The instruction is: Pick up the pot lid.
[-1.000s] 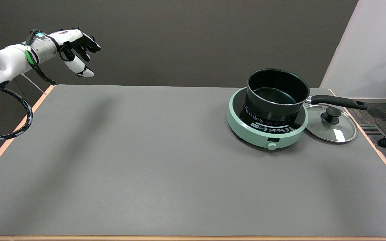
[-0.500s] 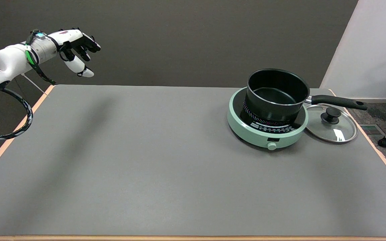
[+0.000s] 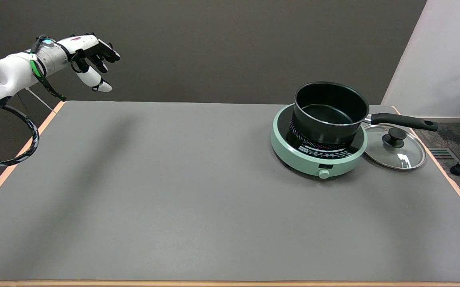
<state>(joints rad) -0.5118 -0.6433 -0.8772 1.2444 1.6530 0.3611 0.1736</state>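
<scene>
My right hand is not in view, so I cannot tell how far open it is or whether it has hold of anything. It comes in from the upper right of the picture, so I place things from that corner.

Below that corner is the pot lid point(image 3: 395, 146), lying flat on the table point(image 3: 174, 199) with its black knob point(image 3: 394, 136) pointing up, untouched. It sits below and left of where my arm enters, close to the table's right edge. It is round, so no long axis to line up with; the knob at its middle is the only thing to grab, and it stands upright, so I judge a reach from above, fingers closing around the knob.

Just up the picture from the knob, the pot's long black handle point(image 3: 403, 121) runs left to right over the lid's far rim. Risk: my fingers clip it if I come in too far back. On the lid's left, its rim looks touching or just beside the green hotplate point(image 3: 317, 159), which carries the open black pot point(image 3: 327, 111). So the free side is the near right one.

Well apart, at the far upper left, my left hand point(image 3: 90, 54) hangs in the air, idle, holding nothing. The right side is far nearer the lid. Lift not yet begun.
</scene>
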